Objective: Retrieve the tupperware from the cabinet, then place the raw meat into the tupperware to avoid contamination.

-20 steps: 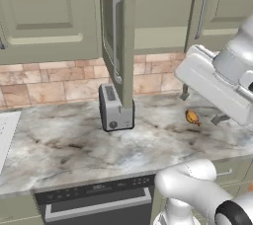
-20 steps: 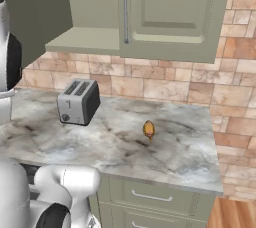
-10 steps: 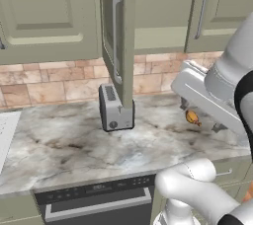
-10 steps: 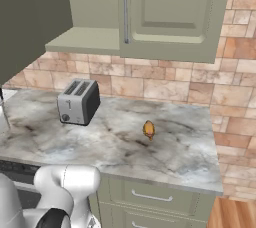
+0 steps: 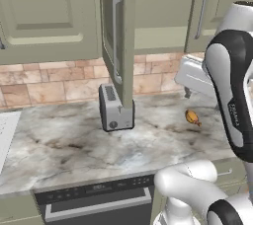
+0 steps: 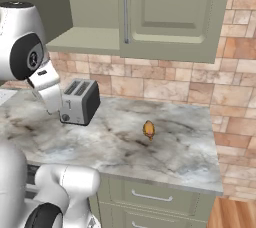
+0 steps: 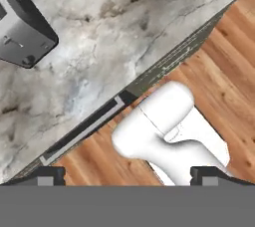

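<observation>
Marble counter (image 5: 64,145) under green cabinet (image 5: 163,12), one door swung open. Toaster (image 5: 114,106) sits mid-counter near the back wall, meat (image 6: 148,129) out toward the right end. The hand view looks straight down past the front edge to wood floor (image 7: 224,61). Gripper (image 7: 127,175) fingertips spread wide apart, holding nothing. Can't spot the tupperware; the open cabinet's lower shelf is empty.

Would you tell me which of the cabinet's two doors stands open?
The cabinet's left door, swung edge-on above the toaster; the right door stays flat and shut.

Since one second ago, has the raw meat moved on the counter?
No. The raw meat lies at the same spot to the right of the toaster, in the right base view.
</observation>
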{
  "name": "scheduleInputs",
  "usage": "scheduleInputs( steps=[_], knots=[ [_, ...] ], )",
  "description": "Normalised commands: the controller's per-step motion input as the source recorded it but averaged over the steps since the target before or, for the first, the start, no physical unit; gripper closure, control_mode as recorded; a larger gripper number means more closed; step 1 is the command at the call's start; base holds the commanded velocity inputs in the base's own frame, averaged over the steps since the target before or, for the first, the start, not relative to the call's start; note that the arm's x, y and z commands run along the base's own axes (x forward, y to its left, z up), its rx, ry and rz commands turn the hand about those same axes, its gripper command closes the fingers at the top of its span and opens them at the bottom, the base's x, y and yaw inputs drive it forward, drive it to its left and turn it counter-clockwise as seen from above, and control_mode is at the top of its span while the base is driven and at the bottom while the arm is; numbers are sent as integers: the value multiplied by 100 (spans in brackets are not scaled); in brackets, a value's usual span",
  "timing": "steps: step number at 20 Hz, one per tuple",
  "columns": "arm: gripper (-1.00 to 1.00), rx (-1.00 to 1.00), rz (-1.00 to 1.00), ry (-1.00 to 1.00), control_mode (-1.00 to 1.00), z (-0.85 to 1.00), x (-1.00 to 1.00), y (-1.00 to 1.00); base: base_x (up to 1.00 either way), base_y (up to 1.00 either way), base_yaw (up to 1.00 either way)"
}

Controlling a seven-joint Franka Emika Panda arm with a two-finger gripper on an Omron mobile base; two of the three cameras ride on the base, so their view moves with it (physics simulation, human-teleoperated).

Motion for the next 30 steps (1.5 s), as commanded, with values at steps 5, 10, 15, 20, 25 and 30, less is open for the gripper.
scheduleInputs(
  steps=[5, 10, 15, 20, 25, 30],
  knots=[
    [-100, -17, 37, 3, -100, -17, 31, -19, 0, 0, 0],
    [-100, -14, 38, -7, -100, -2, 8, -24, 0, 0, 0],
    [-100, -10, 30, -33, -100, 0, 0, -45, 0, 0, 0],
    [-100, -6, 21, -41, -100, 0, 21, -49, 0, 0, 0],
    [-100, -3, 15, -17, -100, 32, 52, -35, 0, 0, 0],
    [-100, -5, 8, -16, -100, 42, 41, -24, 0, 0, 0]
  ],
)
